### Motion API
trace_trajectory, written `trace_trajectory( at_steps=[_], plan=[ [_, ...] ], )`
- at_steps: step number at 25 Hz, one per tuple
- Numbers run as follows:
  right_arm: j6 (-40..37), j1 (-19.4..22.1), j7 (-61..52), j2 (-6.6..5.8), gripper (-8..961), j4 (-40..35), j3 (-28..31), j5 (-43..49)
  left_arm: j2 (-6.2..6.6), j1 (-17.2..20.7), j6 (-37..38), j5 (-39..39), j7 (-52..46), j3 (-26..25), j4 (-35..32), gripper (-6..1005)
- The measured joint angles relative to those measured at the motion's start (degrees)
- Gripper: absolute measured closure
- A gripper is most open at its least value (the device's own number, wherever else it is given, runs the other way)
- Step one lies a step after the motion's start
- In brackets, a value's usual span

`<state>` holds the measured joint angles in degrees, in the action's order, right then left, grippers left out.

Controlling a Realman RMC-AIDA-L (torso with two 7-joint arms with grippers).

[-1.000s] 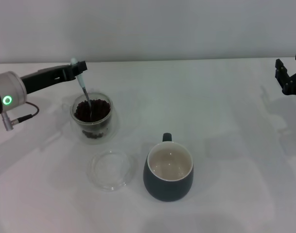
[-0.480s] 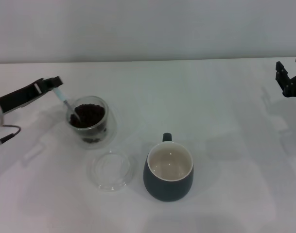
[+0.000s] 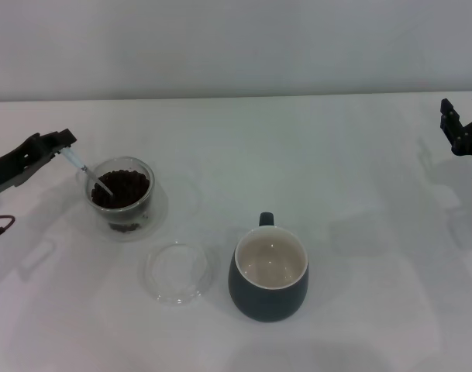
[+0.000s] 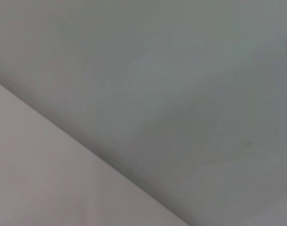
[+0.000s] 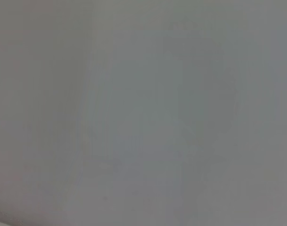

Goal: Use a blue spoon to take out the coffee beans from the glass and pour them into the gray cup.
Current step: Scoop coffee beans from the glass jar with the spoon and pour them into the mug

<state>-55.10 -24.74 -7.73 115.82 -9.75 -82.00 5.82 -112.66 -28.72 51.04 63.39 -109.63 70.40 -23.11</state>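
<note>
My left gripper (image 3: pixel 63 142) is clamped on the blue spoon (image 3: pixel 87 170) handle, its bowl dipped into the coffee beans (image 3: pixel 121 188) in the glass (image 3: pixel 120 197), which stands upright. The gray cup (image 3: pixel 270 273) stands well apart, beside a clear dish (image 3: pixel 177 270). My right gripper (image 3: pixel 462 120) sits parked at the far right, fingers spread.

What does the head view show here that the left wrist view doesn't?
Only the head view shows the work: the left gripper holding the blue spoon with its bowl in the coffee beans inside the glass, the gray cup, a clear glass dish, and the right gripper parked at the far right. Only the left wrist view shows a diagonal boundary between two plain surfaces. They share no identifiable object.
</note>
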Motion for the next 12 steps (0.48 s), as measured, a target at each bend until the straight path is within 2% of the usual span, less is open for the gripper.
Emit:
trace_trajectory(
  at_steps=[12],
  plan=[
    [0.3,-0.1,0.3,-0.16,430,0.0,0.0,0.0,-0.02,0.2,2.8,0.0,0.2,-1.8,0.0,862]
  ],
)
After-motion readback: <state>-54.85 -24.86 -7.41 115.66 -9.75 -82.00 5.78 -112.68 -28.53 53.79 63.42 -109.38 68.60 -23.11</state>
